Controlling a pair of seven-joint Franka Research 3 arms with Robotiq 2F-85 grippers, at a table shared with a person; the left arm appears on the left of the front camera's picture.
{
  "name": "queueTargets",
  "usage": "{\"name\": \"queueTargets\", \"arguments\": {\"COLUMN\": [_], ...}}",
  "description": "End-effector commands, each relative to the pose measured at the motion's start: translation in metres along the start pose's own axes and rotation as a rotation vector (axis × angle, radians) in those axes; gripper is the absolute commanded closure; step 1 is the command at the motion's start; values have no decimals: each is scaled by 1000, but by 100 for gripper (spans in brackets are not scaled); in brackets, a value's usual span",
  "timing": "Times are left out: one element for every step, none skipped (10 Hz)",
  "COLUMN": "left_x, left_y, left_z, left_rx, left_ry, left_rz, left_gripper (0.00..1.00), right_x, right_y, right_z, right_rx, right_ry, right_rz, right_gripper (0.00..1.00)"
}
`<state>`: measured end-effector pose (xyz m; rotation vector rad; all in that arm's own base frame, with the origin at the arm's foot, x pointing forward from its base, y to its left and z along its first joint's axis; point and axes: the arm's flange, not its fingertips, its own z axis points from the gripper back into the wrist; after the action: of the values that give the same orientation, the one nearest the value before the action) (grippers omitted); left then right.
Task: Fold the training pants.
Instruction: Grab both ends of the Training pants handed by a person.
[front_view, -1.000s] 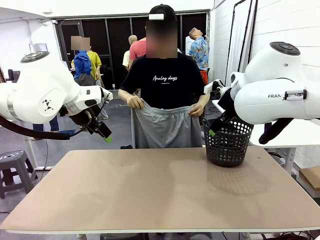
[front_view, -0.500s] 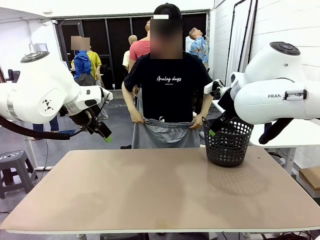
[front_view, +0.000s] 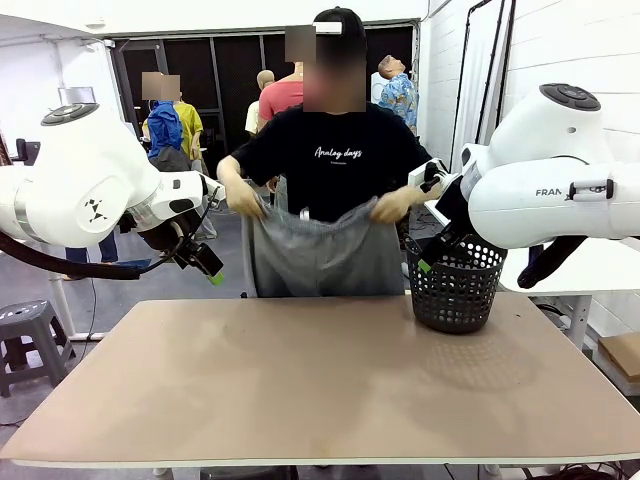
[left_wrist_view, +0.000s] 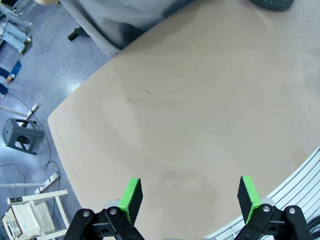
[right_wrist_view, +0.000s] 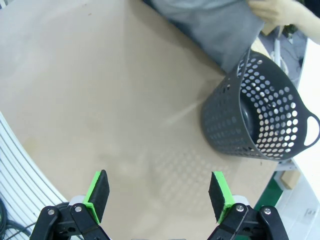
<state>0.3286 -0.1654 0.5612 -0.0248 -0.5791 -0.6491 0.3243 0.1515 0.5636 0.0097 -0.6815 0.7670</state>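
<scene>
Person (front_view: 335, 165) stands at the table's (front_view: 320, 390) far edge and holds the pants (front_view: 325, 255) up by the waistband, pinched at both ends. The legs hang behind the edge, the waistband spread wide, likely to lay them down flat.

Left hand (left_wrist_view: 190, 197): fingers apart, empty, hovers above the table's left side. Right hand (right_wrist_view: 160, 194): fingers apart, empty, hangs beside the basket (front_view: 455, 290). The 2 hands sit high and wide, seemingly to leave the middle free. Folding not yet begun.
</scene>
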Motion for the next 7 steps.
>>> {"name": "queueTargets", "arguments": {"left_x": [0,0,0,0,0,0,0], "left_y": [1,1,1,1,1,1,1], "left_z": [-1,-1,-1,-1,-1,-1,-1], "left_rx": [-2,-2,-2,-2,-2,-2,-2], "left_ry": [0,0,0,0,0,0,0], "left_rz": [2,2,2,2,2,2,2], "left_gripper": [0,0,0,0,0,0,0], "right_x": [0,0,0,0,0,0,0], "right_y": [1,1,1,1,1,1,1], "right_z": [-2,-2,-2,-2,-2,-2,-2], "right_rx": [15,15,15,15,15,15,15], "right_ry": [-1,-1,-1,-1,-1,-1,-1], "right_rz": [1,1,1,1,1,1,1], "right_gripper": [0,0,0,0,0,0,0]}}
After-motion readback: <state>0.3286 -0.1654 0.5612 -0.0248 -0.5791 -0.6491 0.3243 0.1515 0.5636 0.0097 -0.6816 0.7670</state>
